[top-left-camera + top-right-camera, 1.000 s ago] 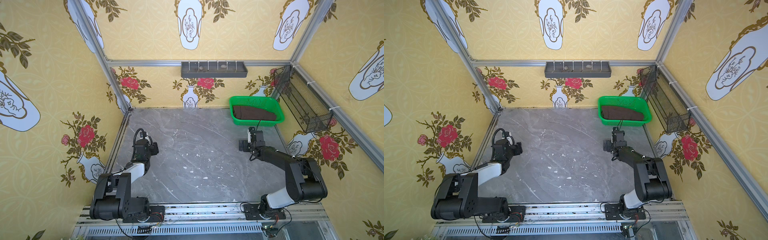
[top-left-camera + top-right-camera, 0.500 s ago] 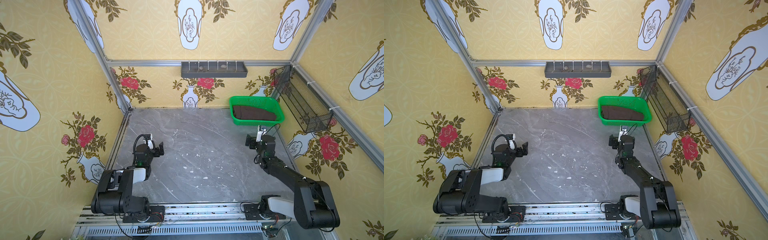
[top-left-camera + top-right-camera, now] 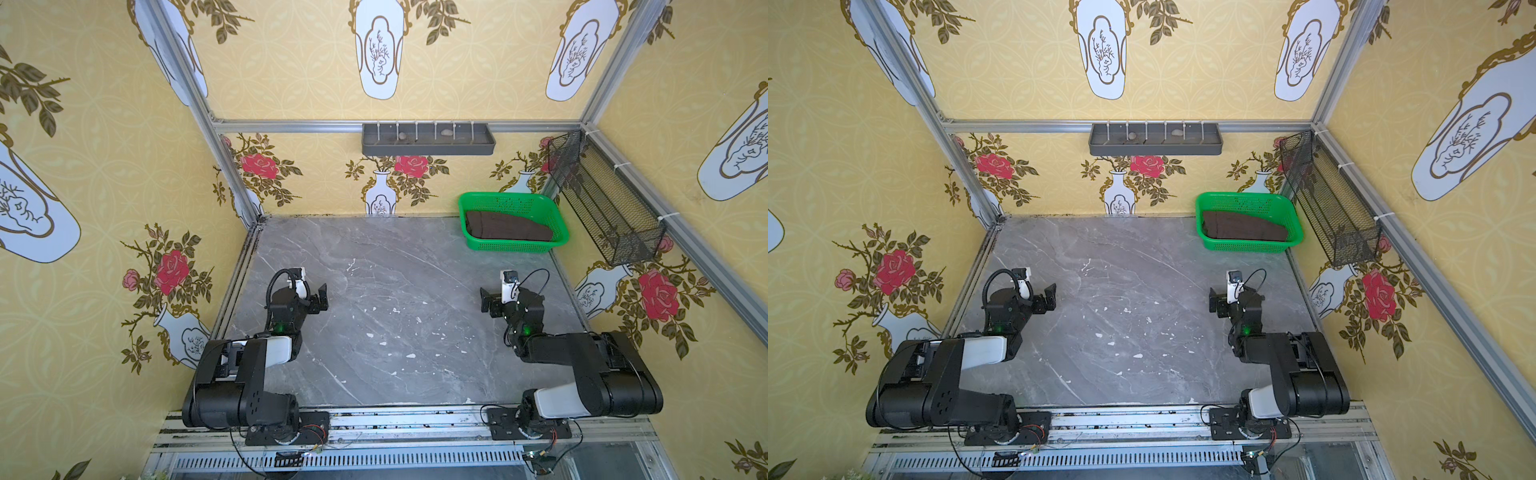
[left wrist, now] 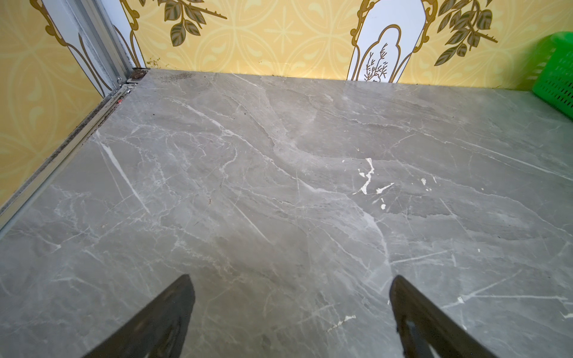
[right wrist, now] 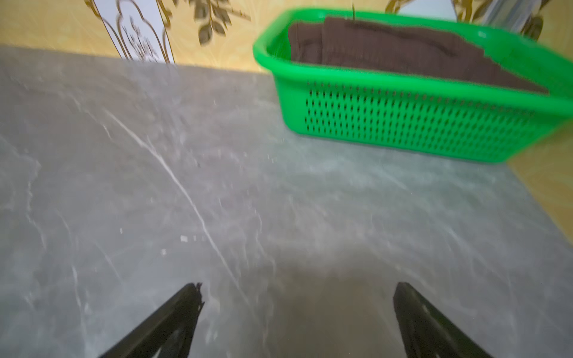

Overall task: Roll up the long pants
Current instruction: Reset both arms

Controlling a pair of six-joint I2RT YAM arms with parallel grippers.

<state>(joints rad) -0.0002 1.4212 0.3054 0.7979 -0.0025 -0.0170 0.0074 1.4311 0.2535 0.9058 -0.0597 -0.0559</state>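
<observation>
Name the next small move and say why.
Probably just park both arms: the long pants lie as a compact bundle inside the green basket, and the left gripper and right gripper stand open, empty, well short of it.

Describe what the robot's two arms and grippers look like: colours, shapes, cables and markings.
The left arm and right arm are alike: black links with one white section each. A green light glows on each forearm. A white camera sits at each wrist, with a looping black cable. Red and black wires trail at the bases. The left gripper and right gripper have black, tapering fingers.
</observation>
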